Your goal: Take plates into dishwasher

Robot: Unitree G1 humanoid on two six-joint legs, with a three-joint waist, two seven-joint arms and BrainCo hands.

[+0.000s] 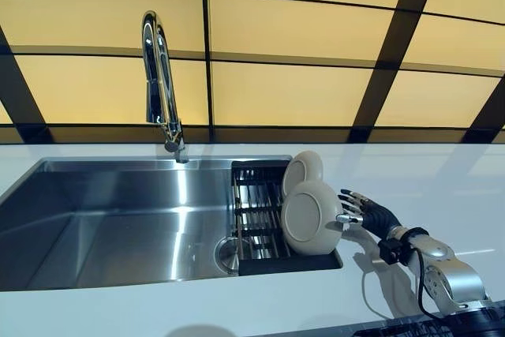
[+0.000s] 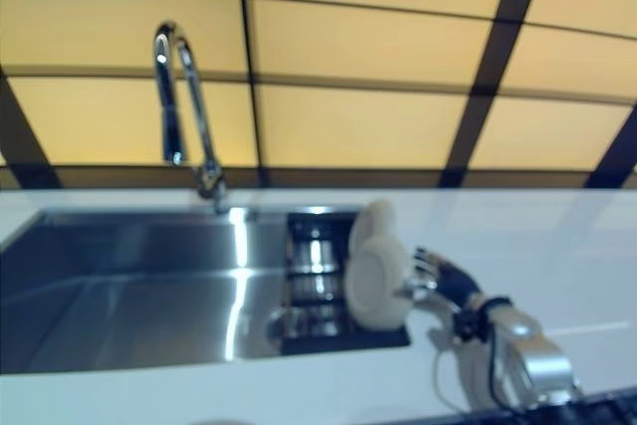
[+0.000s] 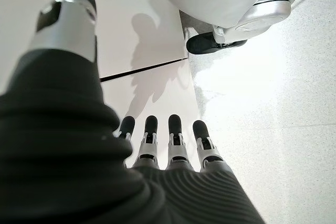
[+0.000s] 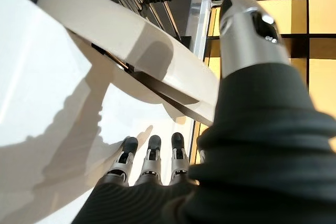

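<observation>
Two cream plates stand on edge in a black dish rack (image 1: 256,211) at the right end of the sink. The front plate (image 1: 312,217) is larger in view and the rear plate (image 1: 304,171) leans behind it. My right hand (image 1: 377,215) is over the white counter just right of the front plate, open, its spread fingers level with the plate's rim; I cannot tell if they touch. In the right wrist view the plate (image 4: 131,40) lies past the straight fingers (image 4: 152,153). My left hand (image 3: 176,132) shows only in its wrist view, open, hanging over the floor.
A steel sink (image 1: 118,219) fills the left, with a tall chrome faucet (image 1: 160,76) behind it. White countertop (image 1: 442,187) runs right of the rack and along the front edge. A yellow panelled wall with dark strips stands behind.
</observation>
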